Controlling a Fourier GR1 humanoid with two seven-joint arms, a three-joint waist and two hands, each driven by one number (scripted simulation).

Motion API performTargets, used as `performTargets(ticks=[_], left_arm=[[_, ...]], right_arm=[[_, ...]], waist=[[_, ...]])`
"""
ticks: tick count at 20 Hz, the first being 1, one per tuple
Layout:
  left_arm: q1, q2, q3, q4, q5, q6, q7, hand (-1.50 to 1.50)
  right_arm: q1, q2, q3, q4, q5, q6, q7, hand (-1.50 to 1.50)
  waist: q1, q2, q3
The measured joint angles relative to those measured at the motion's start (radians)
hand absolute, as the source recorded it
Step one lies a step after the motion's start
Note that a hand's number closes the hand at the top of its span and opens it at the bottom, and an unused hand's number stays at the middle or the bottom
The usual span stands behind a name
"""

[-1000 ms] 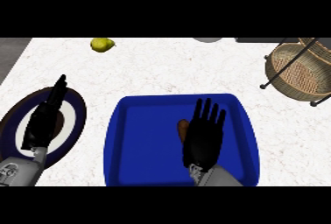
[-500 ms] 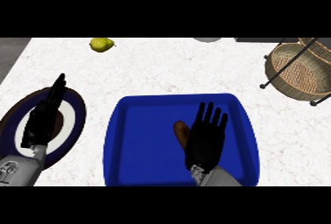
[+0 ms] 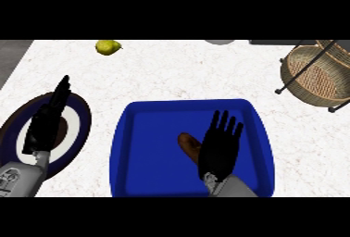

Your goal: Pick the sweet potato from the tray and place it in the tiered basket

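The tray [image 3: 137, 152] is bright blue, and the sweet potato [image 3: 189, 143] on it is reddish brown. Left of the tray, a plate [image 3: 77, 134] shows a dark navy rim around white. The tiered basket [image 3: 315, 76] is tan wicker on black wire; the desk [image 3: 184, 74] is white, speckled.

I can read no text, label, brand, number or sign on anything before me, neither on the counter nor on any object standing upon it.
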Motion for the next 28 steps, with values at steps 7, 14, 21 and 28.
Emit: performTargets(ticks=[7,14,21,28], left_arm=[[-0.005,-0.017,0.002,-0.002,-0.012,-0.002,0.007,0.00],[0.002,-0.026,0.007,0.002,-0.027,-0.007,-0.004,0.00],[-0.002,-0.039,0.016,0.014,-0.038,-0.013,-0.008,0.00],[0.004,-0.031,0.036,0.001,-0.033,-0.036,-0.003,0.00]], right_arm=[[-0.037,-0.003,-0.007,0.062,-0.056,-0.028,0.003,-1.50],[-0.059,-0.007,-0.023,0.106,-0.160,-0.046,0.002,1.50],[-0.121,-0.009,0.035,0.172,-0.194,0.004,-0.036,1.50],[-0.138,-0.026,0.041,0.159,-0.247,-0.033,-0.050,1.50]], waist=[[0.005,-0.001,-0.002],[0.007,-0.007,-0.007],[0.004,-0.013,-0.010],[0.001,-0.006,-0.010]])
